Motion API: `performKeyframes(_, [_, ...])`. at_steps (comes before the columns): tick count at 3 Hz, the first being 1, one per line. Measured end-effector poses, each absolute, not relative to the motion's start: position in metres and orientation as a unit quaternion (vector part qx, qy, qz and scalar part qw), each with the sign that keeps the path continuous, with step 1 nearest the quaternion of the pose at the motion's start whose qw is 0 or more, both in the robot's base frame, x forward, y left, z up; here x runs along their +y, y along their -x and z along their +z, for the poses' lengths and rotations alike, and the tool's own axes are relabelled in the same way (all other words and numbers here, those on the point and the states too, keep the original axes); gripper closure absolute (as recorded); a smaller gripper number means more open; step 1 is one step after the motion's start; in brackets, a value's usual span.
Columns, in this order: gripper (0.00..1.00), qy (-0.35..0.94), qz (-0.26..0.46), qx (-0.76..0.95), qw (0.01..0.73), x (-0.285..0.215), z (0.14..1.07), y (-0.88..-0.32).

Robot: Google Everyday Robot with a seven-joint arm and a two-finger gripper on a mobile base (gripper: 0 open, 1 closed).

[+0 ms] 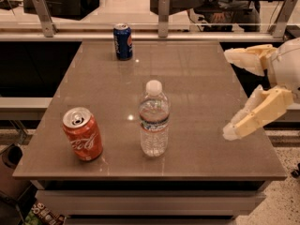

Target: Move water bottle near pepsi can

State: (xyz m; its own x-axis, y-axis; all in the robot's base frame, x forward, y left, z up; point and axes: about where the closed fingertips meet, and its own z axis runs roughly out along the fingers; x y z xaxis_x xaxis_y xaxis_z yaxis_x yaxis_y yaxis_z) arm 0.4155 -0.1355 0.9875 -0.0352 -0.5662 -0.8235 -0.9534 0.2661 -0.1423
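The water bottle [153, 119], clear with a white cap and a thin label band, stands upright near the front middle of the brown table [197, 83]. The pepsi can [123, 41], dark blue with a silver top, stands upright at the table's far edge, left of centre. My gripper [228, 93] reaches in from the right edge of the view, over the table's right side. Its two cream fingers are spread wide apart, one fingertip [230, 55] high and the other low. It holds nothing and is well to the right of the bottle.
An orange-red Coca-Cola can [83, 134] stands upright at the front left of the table. A metal rail with upright posts [163, 11] runs behind the table's far edge. Floor shows to the right and below.
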Motion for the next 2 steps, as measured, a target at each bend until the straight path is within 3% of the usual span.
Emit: performKeyframes(2, [0.0,0.526,0.31,0.635,0.473,-0.079,0.974,-0.431])
